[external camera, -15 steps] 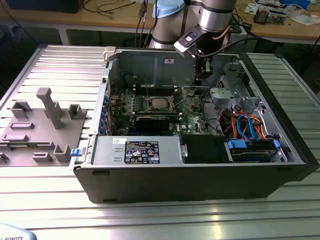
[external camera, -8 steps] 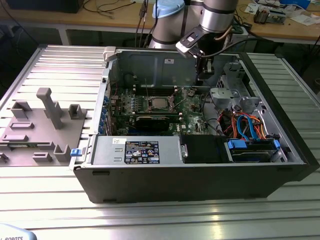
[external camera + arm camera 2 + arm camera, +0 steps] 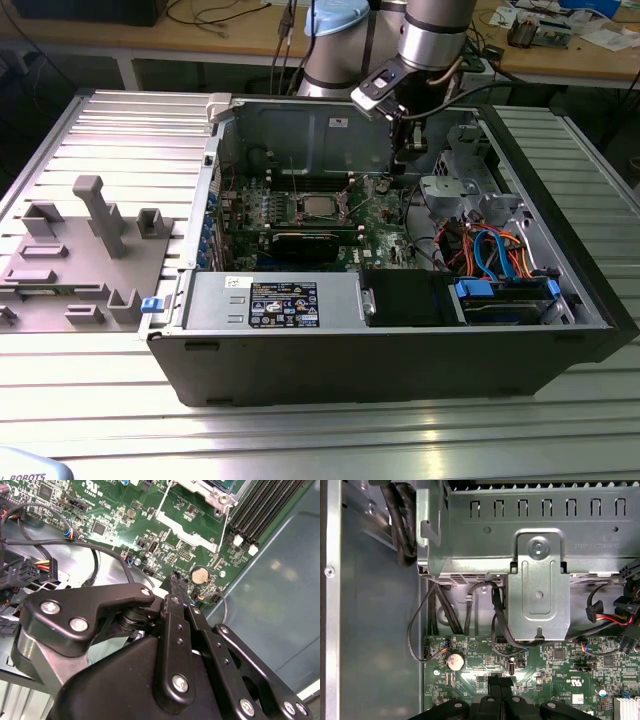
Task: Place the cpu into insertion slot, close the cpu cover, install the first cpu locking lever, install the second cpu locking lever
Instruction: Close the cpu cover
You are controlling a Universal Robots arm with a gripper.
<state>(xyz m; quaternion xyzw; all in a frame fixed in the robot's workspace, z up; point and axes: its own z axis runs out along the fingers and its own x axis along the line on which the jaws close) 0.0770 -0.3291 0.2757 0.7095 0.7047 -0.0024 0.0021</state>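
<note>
**Tight room at the case corner**

The claw (image 3: 501,682) hangs over bare green board (image 3: 555,672), hemmed by the case wall (image 3: 375,630) on one side and a metal bracket (image 3: 538,595) with black cables (image 3: 402,525) beyond; the case lies open overhead

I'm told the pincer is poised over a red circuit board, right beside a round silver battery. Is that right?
Not quite: the board is green, not red, as the first wrist view shows. The pincer is indeed poised over it, right beside the round silver battery.
</note>
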